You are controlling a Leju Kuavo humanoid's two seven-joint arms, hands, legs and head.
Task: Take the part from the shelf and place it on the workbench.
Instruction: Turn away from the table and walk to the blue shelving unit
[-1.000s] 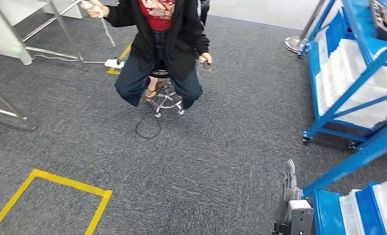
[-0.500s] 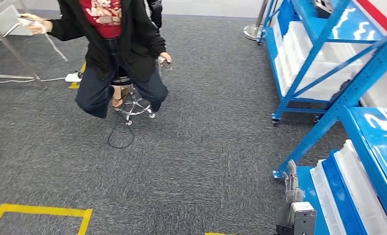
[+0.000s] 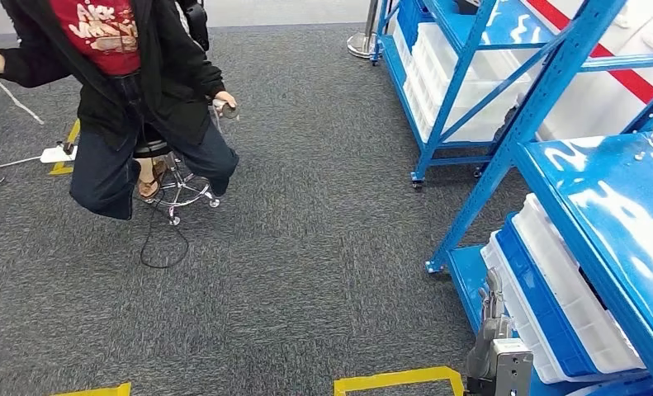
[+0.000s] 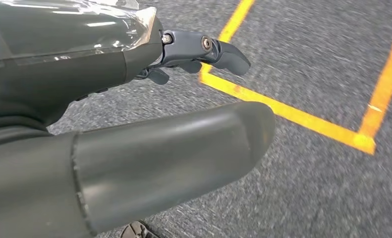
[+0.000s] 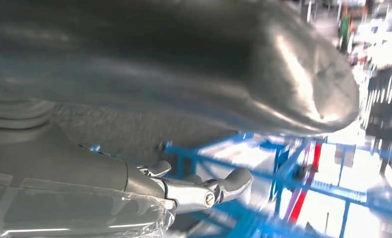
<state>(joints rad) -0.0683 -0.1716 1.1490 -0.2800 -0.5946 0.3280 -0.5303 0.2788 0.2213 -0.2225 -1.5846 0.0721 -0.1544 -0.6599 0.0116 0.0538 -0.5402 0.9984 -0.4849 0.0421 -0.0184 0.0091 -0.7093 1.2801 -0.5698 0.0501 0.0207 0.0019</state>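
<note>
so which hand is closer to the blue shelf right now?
Right. The right hand hangs empty beside the blue shelf and its white bins. The left hand hangs over carpet and yellow tape.

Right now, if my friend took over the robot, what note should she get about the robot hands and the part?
Left robot hand: holds nothing, hanging over grey carpet with yellow tape lines.
Right robot hand: holds nothing, hanging low beside the near blue shelf.
The shelf's lower level holds white bins; the part cannot be made out, and no workbench can be made out either.
Done or left: the pictures cannot settle it. Empty hands fit both heading to fetch the part and having already set it down.
A person sits on a stool nearby.
</note>
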